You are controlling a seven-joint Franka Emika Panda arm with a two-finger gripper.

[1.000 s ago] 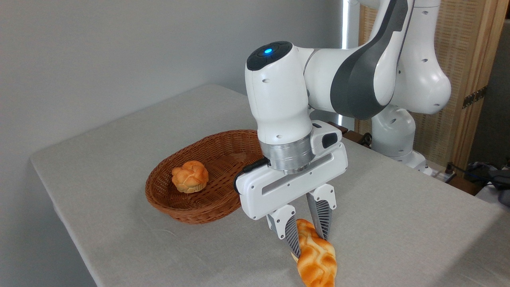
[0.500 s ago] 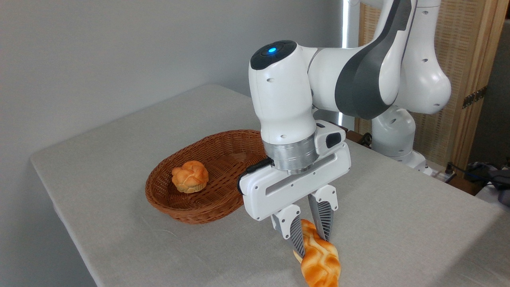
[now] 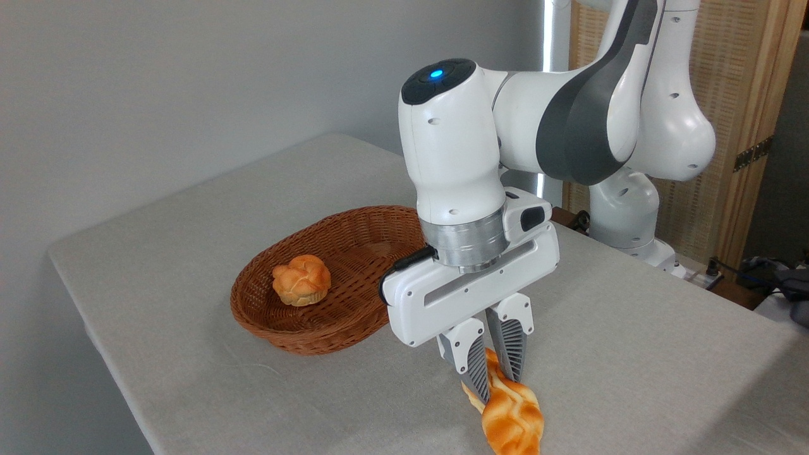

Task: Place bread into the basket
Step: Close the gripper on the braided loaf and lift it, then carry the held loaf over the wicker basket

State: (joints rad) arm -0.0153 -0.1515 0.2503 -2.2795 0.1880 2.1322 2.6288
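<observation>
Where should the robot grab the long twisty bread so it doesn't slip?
Probably across its narrow width near the upper end, coming from above. The bread is long and braided with tapered ends, so its sides fit between the fingers. The end effector is already closed on that spot, beside the basket.

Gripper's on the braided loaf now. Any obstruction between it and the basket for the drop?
Probably not. The gripper is shut on the bread, and the table between it and the basket looks bare. A small bun sits at the basket's left end; the rest looks free.
</observation>
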